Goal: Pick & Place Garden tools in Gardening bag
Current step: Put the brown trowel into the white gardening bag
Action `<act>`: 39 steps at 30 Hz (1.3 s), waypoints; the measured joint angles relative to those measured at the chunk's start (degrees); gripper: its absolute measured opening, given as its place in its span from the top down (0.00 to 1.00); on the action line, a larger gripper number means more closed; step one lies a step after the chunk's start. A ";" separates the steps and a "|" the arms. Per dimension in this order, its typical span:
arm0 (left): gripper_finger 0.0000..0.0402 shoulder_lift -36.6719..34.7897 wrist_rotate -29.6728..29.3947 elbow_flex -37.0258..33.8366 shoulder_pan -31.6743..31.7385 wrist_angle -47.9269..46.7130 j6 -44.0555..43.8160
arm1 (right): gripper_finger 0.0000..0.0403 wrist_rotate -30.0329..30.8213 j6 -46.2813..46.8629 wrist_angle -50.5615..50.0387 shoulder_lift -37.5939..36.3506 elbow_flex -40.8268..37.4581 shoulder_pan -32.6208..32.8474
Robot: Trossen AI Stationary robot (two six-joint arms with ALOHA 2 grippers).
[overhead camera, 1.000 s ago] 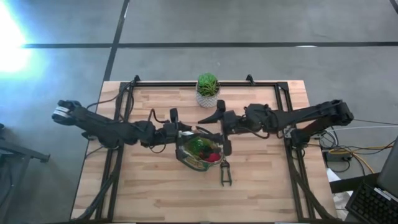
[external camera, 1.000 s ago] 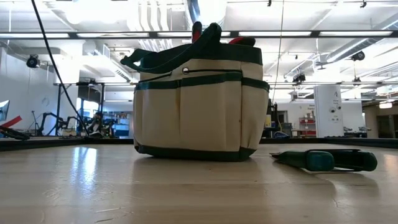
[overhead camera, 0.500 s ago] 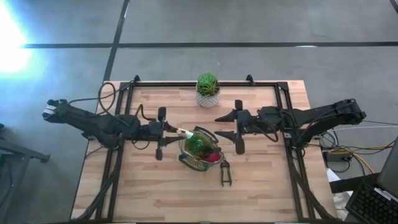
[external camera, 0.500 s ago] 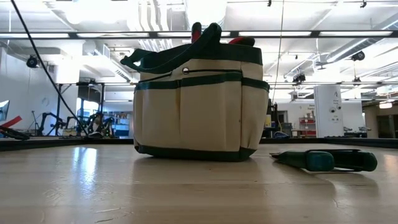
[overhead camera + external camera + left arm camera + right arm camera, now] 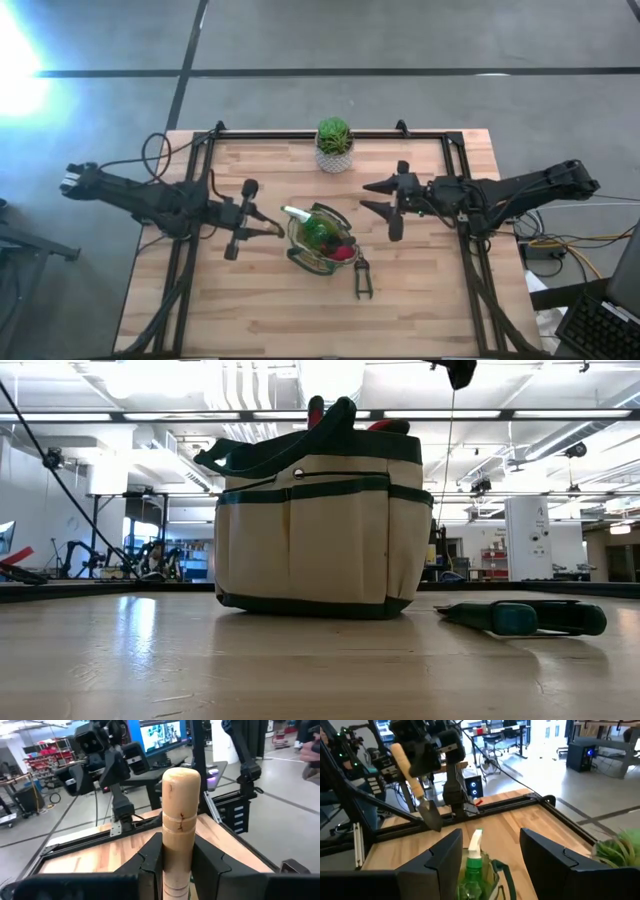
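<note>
The cream-and-olive gardening bag (image 5: 322,240) stands mid-table, also in the low view (image 5: 320,530); a green spray bottle (image 5: 474,862) and a red piece (image 5: 343,253) show in its mouth. My left gripper (image 5: 243,216) is left of the bag, shut on a wooden-handled trowel (image 5: 415,785). My right gripper (image 5: 386,206) is open and empty, right of the bag and above the table. A dark pruner with teal grips (image 5: 363,281) lies flat on the table near the bag's front right, also in the low view (image 5: 525,617). My left gripper pinches the trowel's wooden handle (image 5: 175,855) between its two fingers (image 5: 150,865). The handle's rounded free end (image 5: 181,772) stands out past the fingers. The trowel is lifted clear of the table and tilted, its metal blade (image 5: 430,816) pointing down toward the bag side.
A green potted plant in a white pot (image 5: 334,146) stands at the table's far edge behind the bag. A black frame (image 5: 440,140) runs along the table's edges. Bare wood lies in front of the bag and at both sides.
My left gripper has drawn back from the bag's mouth toward the table's left edge, with the trowel in its hold. My right gripper has drawn back from the bag toward the table's right edge. The bag and the pruner have stayed in place.
</note>
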 joint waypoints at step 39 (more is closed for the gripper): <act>0.82 0.25 16.31 -17.22 15.09 21.73 -3.67 | 0.53 -0.10 -1.68 1.11 -0.92 -0.97 -0.04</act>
